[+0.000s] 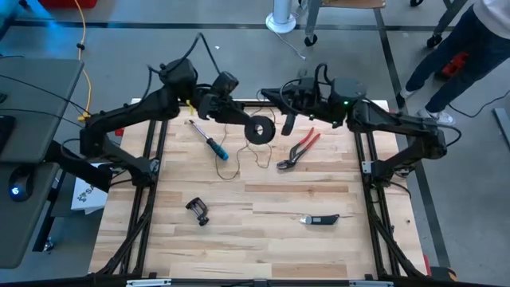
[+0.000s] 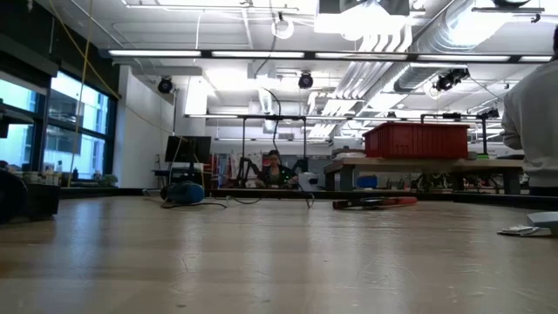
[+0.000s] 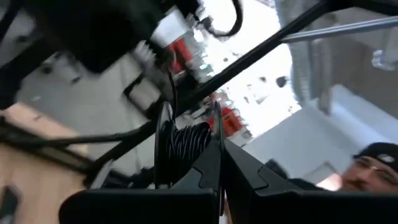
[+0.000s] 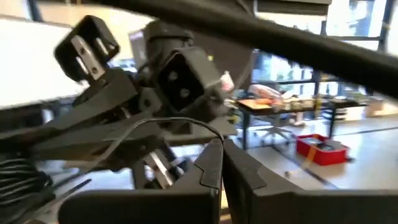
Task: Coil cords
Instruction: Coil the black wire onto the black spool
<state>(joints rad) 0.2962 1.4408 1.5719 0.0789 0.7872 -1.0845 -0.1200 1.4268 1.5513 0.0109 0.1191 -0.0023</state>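
Note:
The small black reel (image 1: pixel 259 130) is held up above the far middle of the wooden table (image 1: pixel 263 239). Dark cord is wound between its two flanges (image 3: pixel 189 142). My left gripper (image 1: pixel 245 121) comes from the left and is shut on the reel. My right gripper (image 1: pixel 269 97) reaches in from the right, just beyond the reel, and is shut on the thin cord (image 4: pixel 180 121). A loose stretch of cord (image 1: pixel 231 163) hangs down in loops to the table. Neither gripper shows in the low view. My left gripper pinches one flange of the reel at its rim (image 3: pixel 216 146) between its two shut fingers, which point about level. The reel is lifted clear of the table and lies with one flat face turned upward. My right gripper holds the thin cord where it meets the fingertips (image 4: pixel 219 140), pinched between the two shut fingers. The fingers lie about level, coming from the table's right. From them the cord arches away slack toward the left arm.
On the table lie red-handled pliers (image 1: pixel 299 150), a blue-handled screwdriver (image 1: pixel 209 142), a black clip (image 1: pixel 198 210) and a black knife-like tool (image 1: pixel 320 219). A person (image 1: pixel 470 48) stands beyond the far right corner. The near half of the table holds little.

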